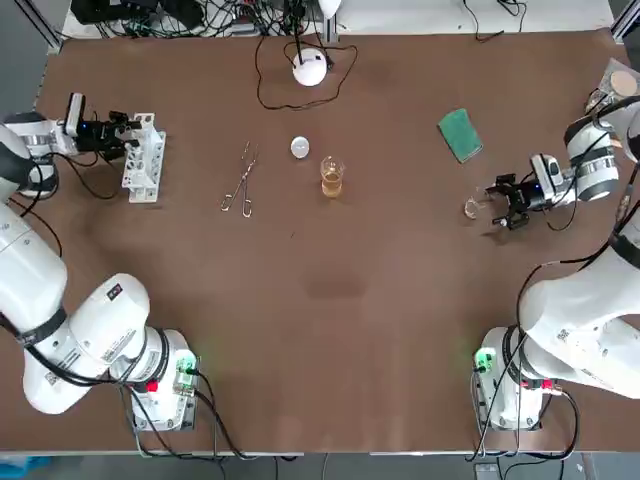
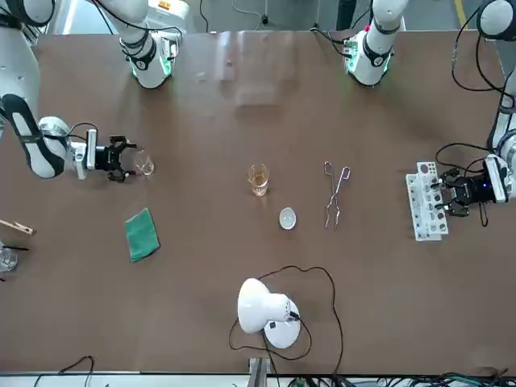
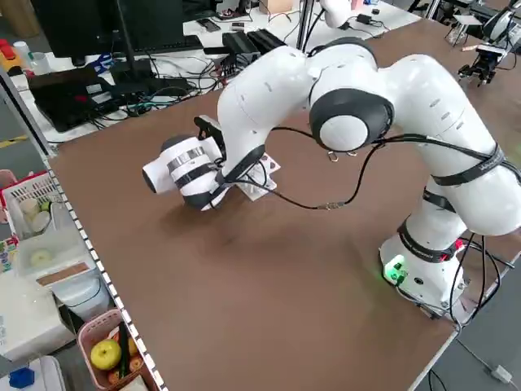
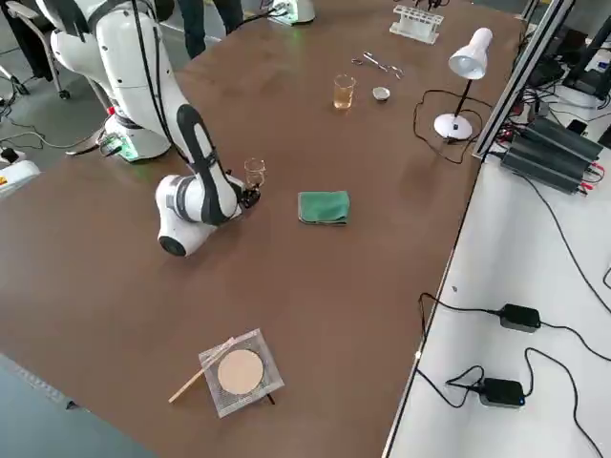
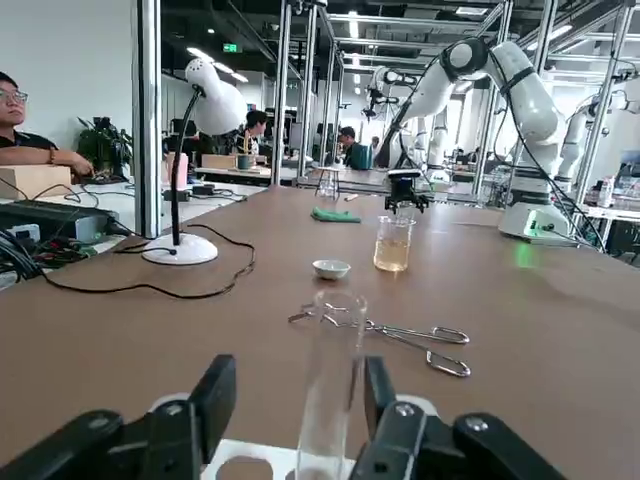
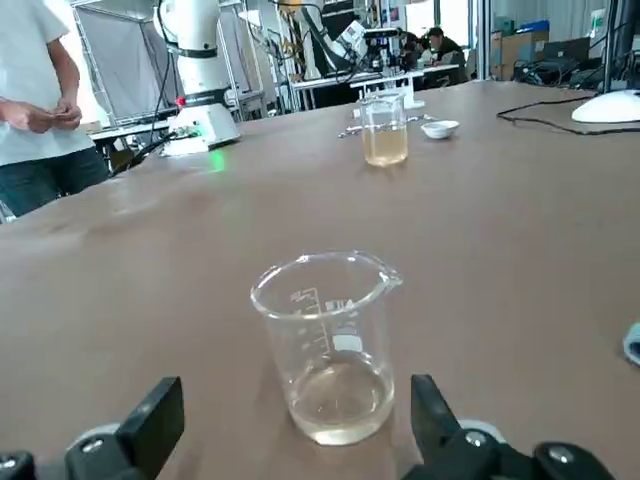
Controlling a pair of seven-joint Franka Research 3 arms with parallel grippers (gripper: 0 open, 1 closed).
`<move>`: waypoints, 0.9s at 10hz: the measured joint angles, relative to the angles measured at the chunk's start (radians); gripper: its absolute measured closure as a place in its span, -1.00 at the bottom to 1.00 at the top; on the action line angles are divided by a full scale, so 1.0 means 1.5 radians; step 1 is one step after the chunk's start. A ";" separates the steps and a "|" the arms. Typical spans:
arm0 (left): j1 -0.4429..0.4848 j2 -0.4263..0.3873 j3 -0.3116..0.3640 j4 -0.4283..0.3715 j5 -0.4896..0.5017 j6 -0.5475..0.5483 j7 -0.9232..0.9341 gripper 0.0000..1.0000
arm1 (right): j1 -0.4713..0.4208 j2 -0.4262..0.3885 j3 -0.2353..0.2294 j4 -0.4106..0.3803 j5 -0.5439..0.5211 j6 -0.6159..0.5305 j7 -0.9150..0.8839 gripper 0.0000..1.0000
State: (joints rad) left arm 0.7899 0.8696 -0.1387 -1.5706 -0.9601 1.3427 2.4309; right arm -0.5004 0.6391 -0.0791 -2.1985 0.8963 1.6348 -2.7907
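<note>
Left gripper (image 1: pixel 128 131) is way out at the far left edge of the tabletop (image 1: pixel 330 300), sitting right at the white test tube rack (image 1: pixel 146 160). From its wrist cam, the fingers (image 5: pixel 214 398) are spread, with a clear glass test tube (image 5: pixel 330 385) standing upright in the rack between them. One finger looks right up against the glass and the other has a gap, so it's not clamped on it. Right gripper (image 1: pixel 496 203) is low over at the right side, fingers (image 6: pixel 157 421) wide apart and holding nothing. A small, nearly empty beaker (image 6: pixel 326 345) stands upright just in front of the gap. In the middle of the tabletop there's a beaker with amber liquid (image 1: pixel 332 177), a little white dish (image 1: pixel 300 148) and metal tongs (image 1: pixel 240 181). A green cloth (image 1: pixel 460 134) lies near the right gripper.
</note>
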 joint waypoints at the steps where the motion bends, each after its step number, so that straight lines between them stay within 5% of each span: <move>1: 0.000 0.001 0.000 -0.001 0.000 0.000 0.000 -0.15 | 0.002 0.000 0.002 -0.001 0.005 0.000 -0.002 -1.00; 6: 0.005 0.011 -0.001 -0.002 -0.015 0.000 0.000 0.30 | 0.026 0.001 0.007 -0.008 0.018 0.002 -0.018 -1.00; 9: 0.005 0.012 -0.004 -0.002 -0.016 -0.001 0.000 0.36 | 0.045 0.014 0.008 -0.010 0.040 0.009 -0.023 -1.00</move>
State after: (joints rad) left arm 0.7976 0.8877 -0.1444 -1.5740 -0.9844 1.3415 2.4309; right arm -0.4333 0.6595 -0.0674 -2.2133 0.9567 1.6490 -2.8259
